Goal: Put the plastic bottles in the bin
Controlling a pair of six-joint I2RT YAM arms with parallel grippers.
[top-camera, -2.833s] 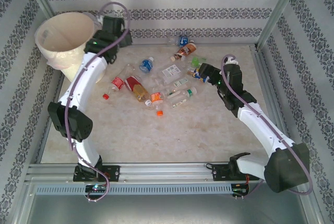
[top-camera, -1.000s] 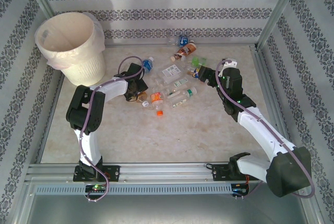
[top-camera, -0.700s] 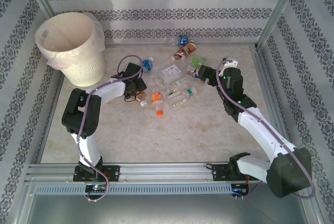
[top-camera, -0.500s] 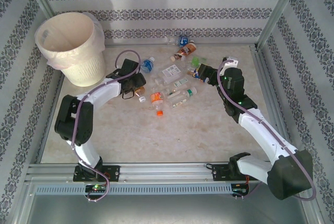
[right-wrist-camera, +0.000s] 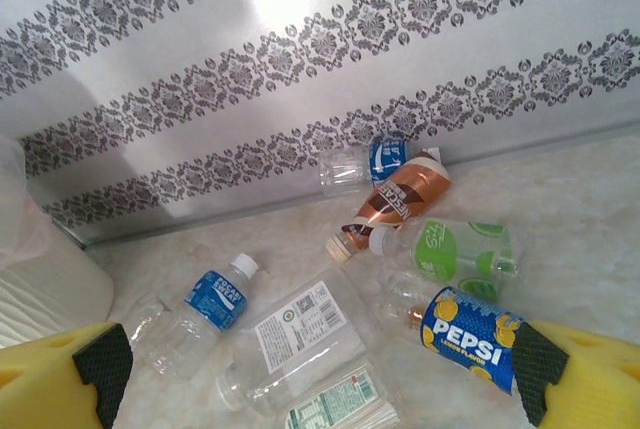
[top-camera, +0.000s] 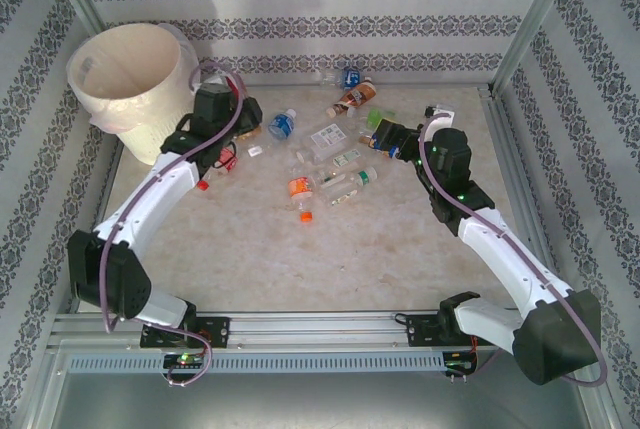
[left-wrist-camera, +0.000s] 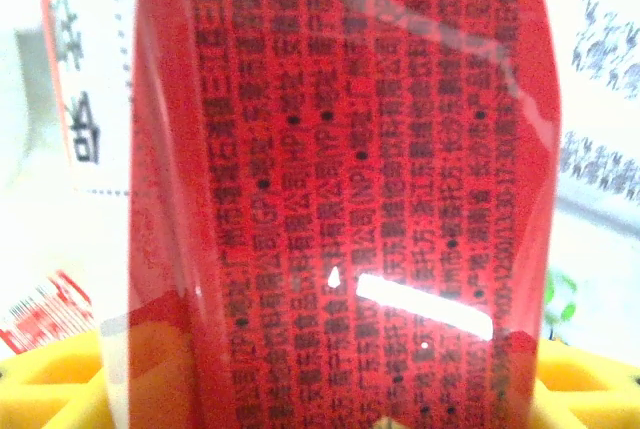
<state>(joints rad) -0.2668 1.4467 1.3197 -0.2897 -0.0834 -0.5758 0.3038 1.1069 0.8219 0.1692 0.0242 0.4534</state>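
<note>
One bin (top-camera: 160, 135) stands far left; beside it, not over it, the left tool (top-camera: 240, 133) pinches a red-labelled bottle (left-wrist-camera: 340, 199), which might slip and fall short. The right tool (right-wrist-camera: 320, 371) hangs spread near the Pepsi bottle (right-wrist-camera: 468, 337) on the desk (top-camera: 350, 249).

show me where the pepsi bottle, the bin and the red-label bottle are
pepsi bottle (right-wrist-camera: 470, 339), right wrist view, on its blue label
bin (top-camera: 145, 137), top external view, on its outer wall
red-label bottle (left-wrist-camera: 340, 199), left wrist view, on its red label

red bottle (left-wrist-camera: 340, 199): glossy label | bin (top-camera: 140, 131): matt plastic | table (top-camera: 350, 259): smooth, perhaps stone
</note>
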